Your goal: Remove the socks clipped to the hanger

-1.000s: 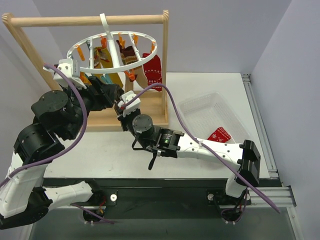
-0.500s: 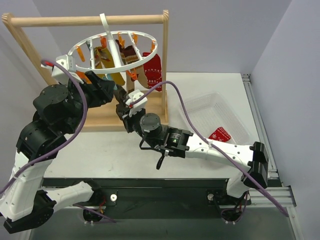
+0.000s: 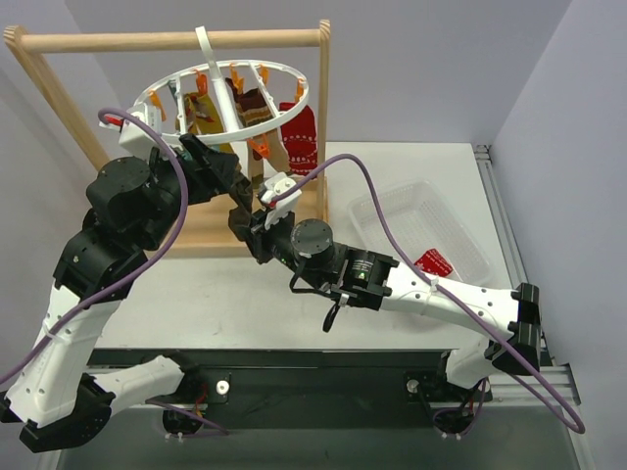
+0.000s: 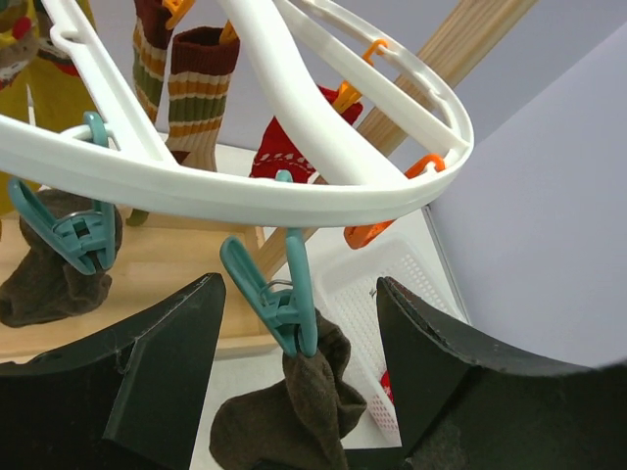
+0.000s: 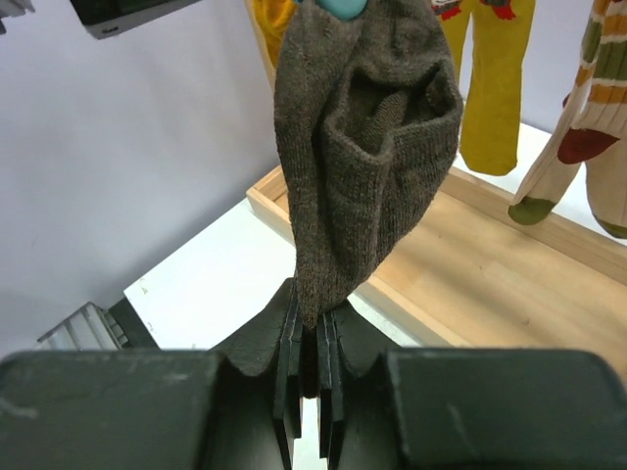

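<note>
Around gripped sock (image 5: 362,127): hanger (image 4: 196,186), rack (image 3: 176,40), basket (image 3: 426,220)

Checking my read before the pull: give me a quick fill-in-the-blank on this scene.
The right end effector is ___ on the brown sock.
That sock hangs from a ___ clip.
The left end effector stands ___ around that clip.
One ___ sock lies in the basket.
Missing: shut; teal; open; red.

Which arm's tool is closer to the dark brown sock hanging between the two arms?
Right. The right tool is shut on the lower end of the brown sock. The left tool stands open higher up, straddling the teal clip that holds it.
</note>
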`<state>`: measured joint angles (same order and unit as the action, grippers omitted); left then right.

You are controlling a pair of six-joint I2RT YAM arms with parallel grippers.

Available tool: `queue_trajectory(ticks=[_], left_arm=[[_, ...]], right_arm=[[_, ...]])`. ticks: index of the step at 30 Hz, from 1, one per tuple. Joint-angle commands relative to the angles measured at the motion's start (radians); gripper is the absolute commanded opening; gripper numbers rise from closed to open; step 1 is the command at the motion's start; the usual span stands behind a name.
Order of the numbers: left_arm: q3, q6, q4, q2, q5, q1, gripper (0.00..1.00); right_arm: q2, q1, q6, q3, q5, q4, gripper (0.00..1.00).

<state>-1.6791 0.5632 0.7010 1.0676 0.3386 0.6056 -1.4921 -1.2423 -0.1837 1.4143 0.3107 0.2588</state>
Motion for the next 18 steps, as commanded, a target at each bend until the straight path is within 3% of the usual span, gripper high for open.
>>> queue_trajectory(ticks=[1,10,13,17,18], left_arm=[[0.016,0.001,-0.101,-0.015,-0.012,-0.012,0.74],[0.07,0.004,-0.147,-0.012,-0.03,-0.036,0.7],[0.071,0.004,-0.161,-0.008,-0.032,-0.041,0.59],[0.073,-0.003,-0.181,-0.001,-0.055,-0.043,0.38],[0.076,-0.005,-0.184,-0.001,-0.061,-0.043,0.29]], right_arm=[[0.021,0.007,-0.02,0.012,-0.033,0.01,0.0],[0.041,0.006,-0.034,-0.009,-0.047,0.022,0.0],[0.046,0.006,-0.033,-0.017,-0.044,0.022,0.0],[0.053,0.006,-0.031,-0.028,-0.038,0.022,0.0],[0.055,0.006,-0.033,-0.029,-0.033,0.023,0.0]])
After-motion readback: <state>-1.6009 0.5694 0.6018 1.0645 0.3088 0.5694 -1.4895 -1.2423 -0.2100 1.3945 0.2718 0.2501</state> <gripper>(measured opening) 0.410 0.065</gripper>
